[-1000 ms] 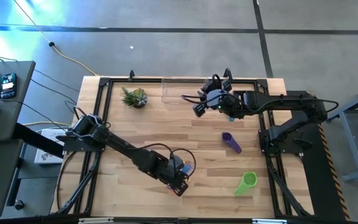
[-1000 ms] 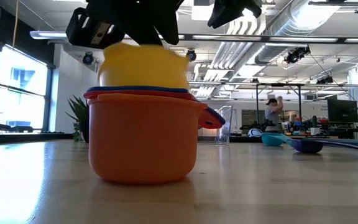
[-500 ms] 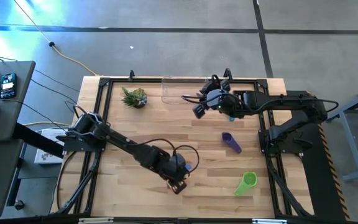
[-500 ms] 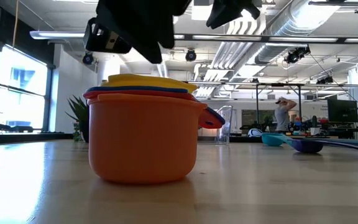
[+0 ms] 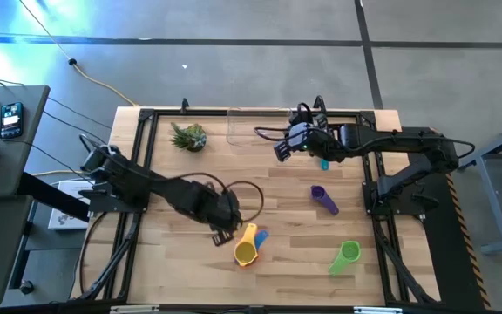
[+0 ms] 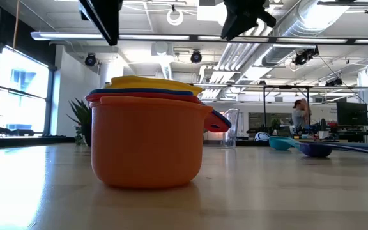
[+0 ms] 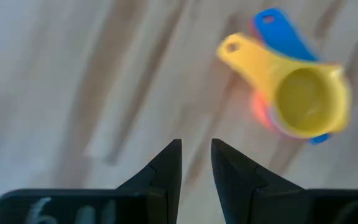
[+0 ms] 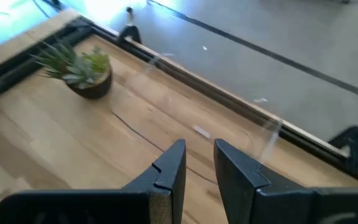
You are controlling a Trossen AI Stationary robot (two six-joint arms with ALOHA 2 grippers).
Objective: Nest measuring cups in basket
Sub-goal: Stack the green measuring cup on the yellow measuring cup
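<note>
Four measuring cups stand nested near the table's near edge, orange (image 6: 147,144) outermost, then red, blue and yellow (image 5: 246,250) on top, mouths up. My left gripper (image 7: 196,155) hovers beside the stack on its left and far side (image 5: 220,234), narrowly open and holding nothing. The purple cup (image 5: 324,200) and green cup (image 5: 345,255) lie on their sides on the right half. The teal cup (image 5: 323,163) rests under my right arm. My right gripper (image 8: 199,155), narrowly open, hangs over the clear basket's near right corner (image 5: 279,150). The basket (image 5: 251,126) stands at the far edge.
A small spiky plant in a pot (image 5: 188,137) stands at the far left, left of the basket. A black cable loops on the wood around (image 5: 247,196). Bare wood lies between the stack and the basket. Black frame rails run along the table's edges.
My left gripper lowered the yellow cup into the orange, red and blue stack and let it go; the cup now sits sunk to its rim. The gripper then rose and drew away toward the table's left and far side.
</note>
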